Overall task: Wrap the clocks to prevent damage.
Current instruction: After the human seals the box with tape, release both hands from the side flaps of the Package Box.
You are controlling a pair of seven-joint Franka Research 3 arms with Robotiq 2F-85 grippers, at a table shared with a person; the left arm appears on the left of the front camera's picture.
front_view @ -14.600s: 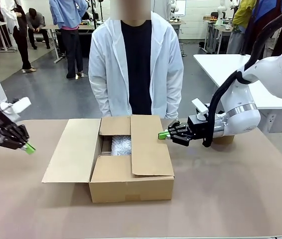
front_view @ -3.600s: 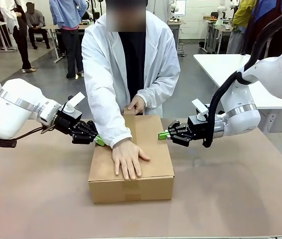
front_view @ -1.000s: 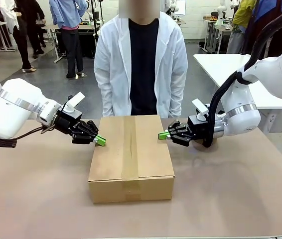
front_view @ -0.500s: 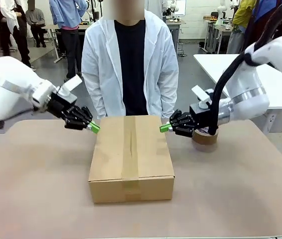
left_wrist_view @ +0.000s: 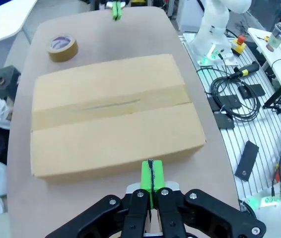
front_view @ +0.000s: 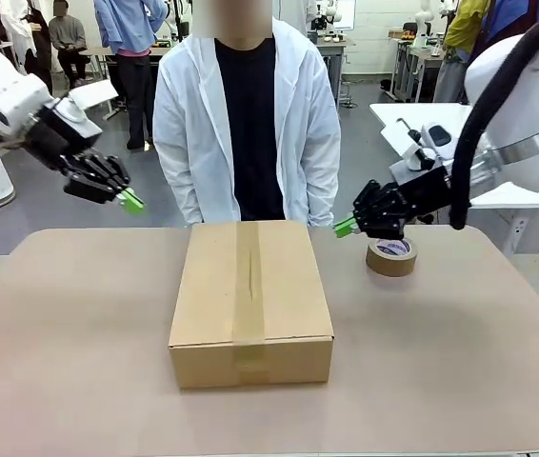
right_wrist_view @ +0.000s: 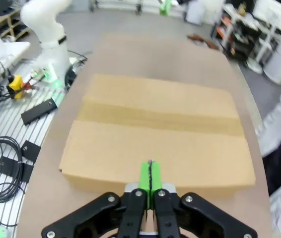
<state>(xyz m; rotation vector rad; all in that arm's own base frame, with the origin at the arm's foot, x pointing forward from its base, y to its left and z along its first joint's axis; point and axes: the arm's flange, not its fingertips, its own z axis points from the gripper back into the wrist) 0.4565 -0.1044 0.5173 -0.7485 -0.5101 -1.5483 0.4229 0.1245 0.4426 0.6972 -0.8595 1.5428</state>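
The clocks are hidden from view. A brown cardboard carton (front_view: 250,300) stands shut in the middle of the table, a strip of brown tape along its top seam; the carton (left_wrist_view: 113,111) and carton (right_wrist_view: 160,126) appear below each wrist camera. My left gripper (front_view: 132,201) hangs shut and empty in the air, up and to the left of the carton. My right gripper (front_view: 345,227) is shut and empty too, raised off the carton's far right corner. From the wrist cameras, the left gripper (left_wrist_view: 152,174) and right gripper (right_wrist_view: 150,177) show green pads pressed together.
A brown tape roll (front_view: 390,256) lies flat on the table right of the carton, under my right gripper; the tape roll (left_wrist_view: 63,46) lies beyond the carton. A person in a white coat (front_view: 246,119) stands at the far edge, arms down. Cables lie on a bench beside the table.
Both arms have lifted up and drawn away from the carton, the left to the left, the right to the right. The tape roll has come into sight. The person's hands left the carton earlier.
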